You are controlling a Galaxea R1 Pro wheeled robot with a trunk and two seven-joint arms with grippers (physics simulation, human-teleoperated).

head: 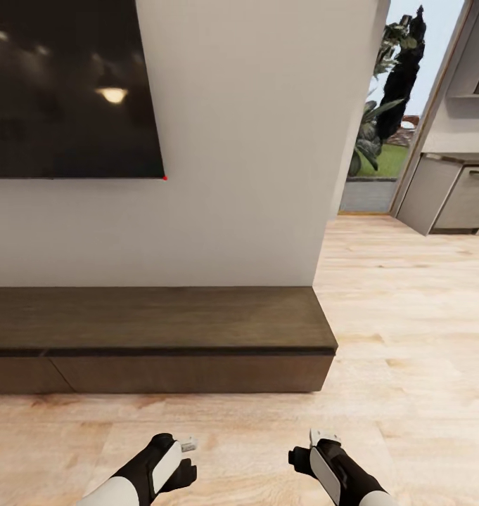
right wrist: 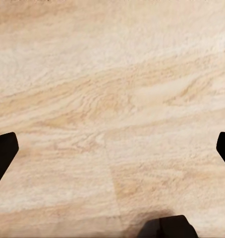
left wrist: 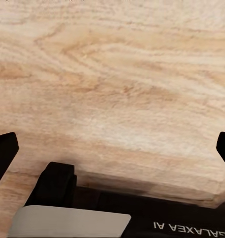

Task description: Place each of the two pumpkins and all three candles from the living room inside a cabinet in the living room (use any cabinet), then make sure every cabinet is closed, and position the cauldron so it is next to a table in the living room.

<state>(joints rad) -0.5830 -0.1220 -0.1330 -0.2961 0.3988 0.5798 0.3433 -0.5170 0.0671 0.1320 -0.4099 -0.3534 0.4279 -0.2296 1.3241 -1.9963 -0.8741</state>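
Note:
The long, low dark brown cabinet (head: 162,330) stands against the white wall ahead of me, its flat drawer fronts flush and its top bare. My left gripper (head: 185,460) and right gripper (head: 304,455) hang low over the wood floor in front of it, apart from it. In the left wrist view the left gripper (left wrist: 112,148) is open, its black fingertips (left wrist: 3,151) at the frame's edges with only floor between them. The right gripper (right wrist: 112,148) is open the same way over bare planks. The pumpkins, candles, cauldron and table are out of view.
A large dark TV screen (head: 67,88) hangs on the wall above the cabinet. The wall ends at a corner (head: 327,211); past it pale wood floor (head: 408,316) runs to grey kitchen cabinets (head: 454,197) and a glass opening onto a garden (head: 383,119).

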